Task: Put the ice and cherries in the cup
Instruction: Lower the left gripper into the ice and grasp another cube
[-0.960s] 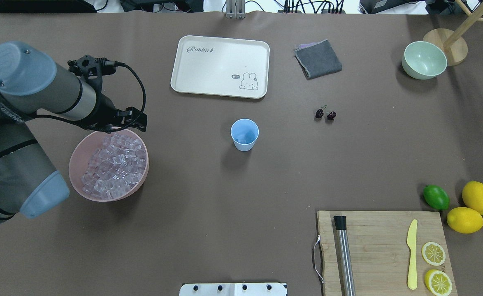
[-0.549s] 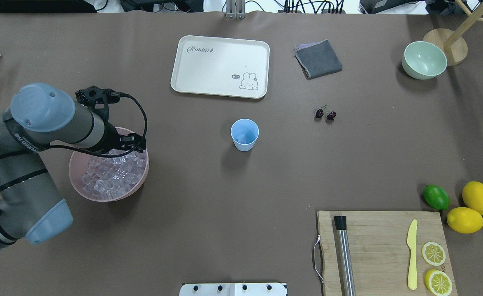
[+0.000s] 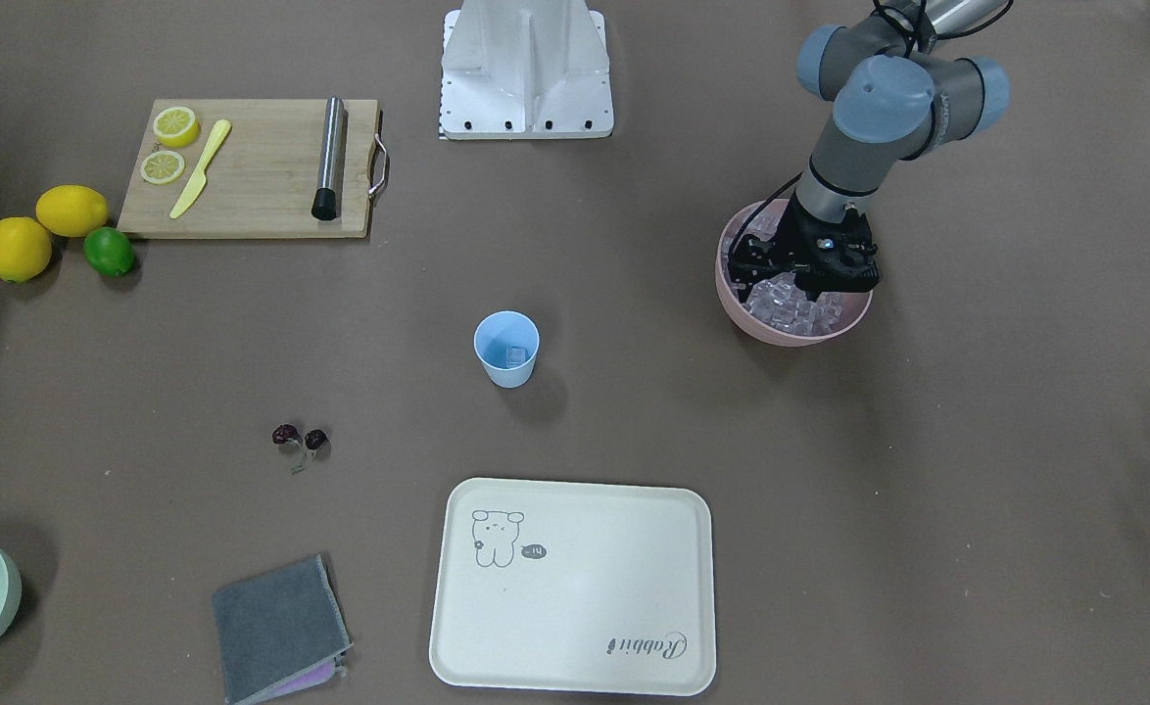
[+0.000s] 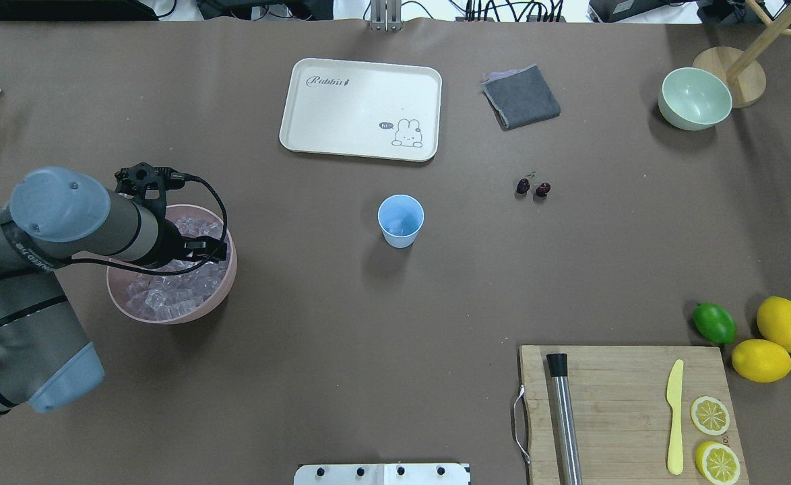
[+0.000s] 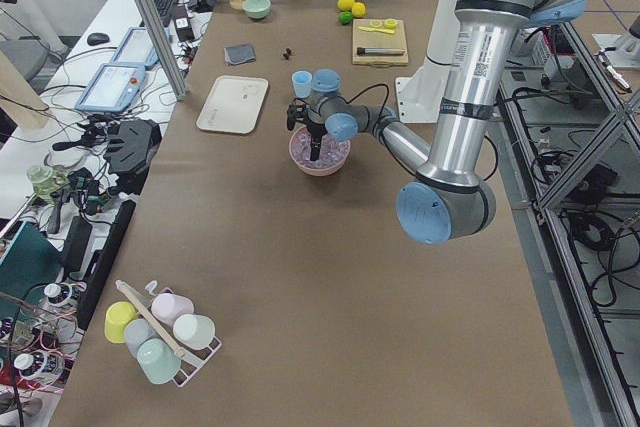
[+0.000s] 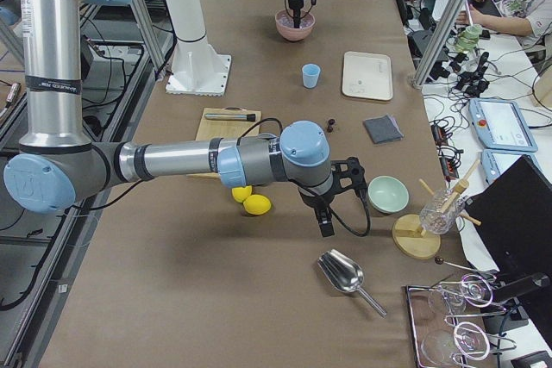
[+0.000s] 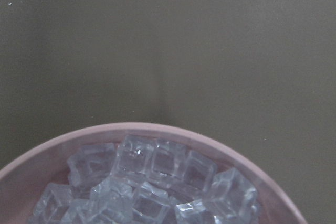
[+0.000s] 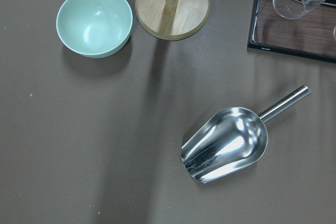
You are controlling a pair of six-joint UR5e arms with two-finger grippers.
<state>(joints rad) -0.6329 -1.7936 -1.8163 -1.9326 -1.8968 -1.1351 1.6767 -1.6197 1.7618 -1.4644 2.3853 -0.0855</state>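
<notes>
1. The left hand (image 3: pixel 812 284) is reaching down into the pink bowl (image 4: pixel 186 315), with its tips dipping among the ice (image 4: pixel 166 296). The hand is open and not gripping a cube.
2. The right hand (image 6: pixel 323 217) is hanging over the right end of the bench (image 4: pixel 301 377), near a metal scoop (image 8: pixel 226 145) and a pale-green bowl (image 4: pixel 694 98). Its state cannot be told.
3. The ice is lying heaped in the pink bowl on the robot's left side, with the cubes tilting every way. One clear cube is showing at the bottom of the cup (image 4: pixel 401 222).
4. The cup is standing upright near the middle of the bench, with its mouth facing up and its long axis vertical. It is well apart from the pink bowl.
5. The cherries (image 4: pixel 533 188) are lying on the bench to the robot's right of the cup, near it but not touching. The two fruits are sitting side by side along the bench's length, with the stems pointing away from the robot.
6. A cream tray (image 4: pixel 360 108) and a folded grey cloth (image 4: pixel 521 96) are lying beyond the cup and the cherries.
7. A cutting board (image 4: pixel 624 404) is lying at the near right, carrying a metal tube (image 4: pixel 564 417), a yellow knife (image 4: pixel 674 416) and lemon slices (image 4: pixel 710 415). A lime (image 4: pixel 714 322) and two lemons (image 4: pixel 783 323) are sitting just beside it.
</notes>
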